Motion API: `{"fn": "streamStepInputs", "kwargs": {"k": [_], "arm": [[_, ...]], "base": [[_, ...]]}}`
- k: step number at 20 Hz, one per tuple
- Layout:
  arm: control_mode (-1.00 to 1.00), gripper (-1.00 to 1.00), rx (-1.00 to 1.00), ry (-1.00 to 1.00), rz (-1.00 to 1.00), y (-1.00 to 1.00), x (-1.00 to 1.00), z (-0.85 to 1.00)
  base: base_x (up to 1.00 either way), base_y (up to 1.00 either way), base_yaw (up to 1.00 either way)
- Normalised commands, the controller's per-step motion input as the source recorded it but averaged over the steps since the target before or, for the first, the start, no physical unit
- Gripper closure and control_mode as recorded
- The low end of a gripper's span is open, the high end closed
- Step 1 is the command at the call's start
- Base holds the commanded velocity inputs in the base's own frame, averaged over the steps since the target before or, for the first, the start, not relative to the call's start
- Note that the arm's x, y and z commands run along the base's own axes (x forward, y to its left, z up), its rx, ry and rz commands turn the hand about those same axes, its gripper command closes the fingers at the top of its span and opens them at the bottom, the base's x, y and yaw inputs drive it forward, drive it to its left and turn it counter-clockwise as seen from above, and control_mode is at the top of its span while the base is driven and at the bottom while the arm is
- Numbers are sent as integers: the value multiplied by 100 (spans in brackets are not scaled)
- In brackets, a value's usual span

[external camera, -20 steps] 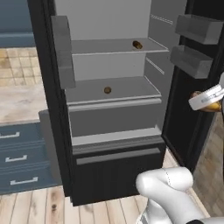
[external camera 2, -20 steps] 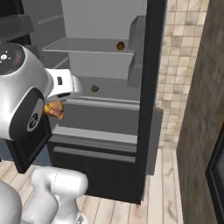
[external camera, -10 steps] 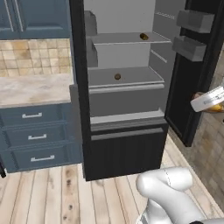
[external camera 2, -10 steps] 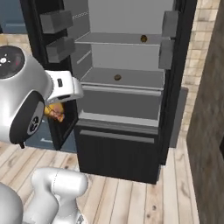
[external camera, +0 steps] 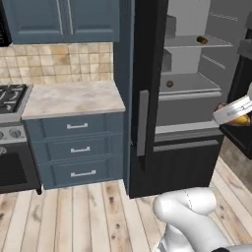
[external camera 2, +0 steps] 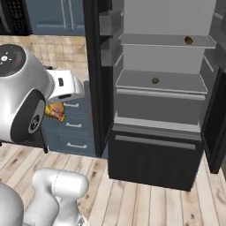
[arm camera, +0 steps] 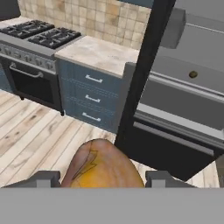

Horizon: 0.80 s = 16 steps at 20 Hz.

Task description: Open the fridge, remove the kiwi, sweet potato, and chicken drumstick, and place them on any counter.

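My gripper (arm camera: pixel 101 179) is shut on the golden chicken drumstick (arm camera: pixel 101 168), whose bulbous end sits between the two fingertips (arm camera: pixel 43 178). In the left base view the drumstick (external camera: pixel 240 119) hangs at the right edge, in front of the open black fridge (external camera: pixel 147 74). From the right base it shows under the white arm (external camera 2: pixel 56 111). A small round kiwi (external camera: pixel 169 84) (external camera 2: pixel 155 80) (arm camera: pixel 193 75) lies on the middle shelf. The sweet potato (external camera: pixel 202 40) (external camera 2: pixel 188 40) rests on the upper shelf. The beige counter (external camera: pixel 74 98) (arm camera: pixel 100 52) lies left of the fridge.
A black gas stove (external camera: pixel 10 93) (arm camera: pixel 39 33) with an oven below adjoins the counter's left end. Blue-grey drawers (external camera: pixel 76 147) sit under the counter, and upper cabinets (external camera: pixel 64 19) hang above it. The open left fridge door (external camera: pixel 142 123) juts out beside the counter. Wooden floor lies in front.
The whole picture has shifted: the camera has moved left, bringing the counter and stove into view and the fridge to the right. The drumstick stays in the gripper.
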Motion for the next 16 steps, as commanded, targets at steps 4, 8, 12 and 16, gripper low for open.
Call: {"fn": "streamStepInputs", "kwargs": {"k": [4,8,12,16], "arm": [[100,100,0,0,0,0,0,0],[100,100,0,0,0,0,0,0],[100,100,0,0,0,0,0,0],[100,100,0,0,0,0,0,0]], "base": [[-16,95,1],[2,83,0],[35,58,0],[60,32,0]]}}
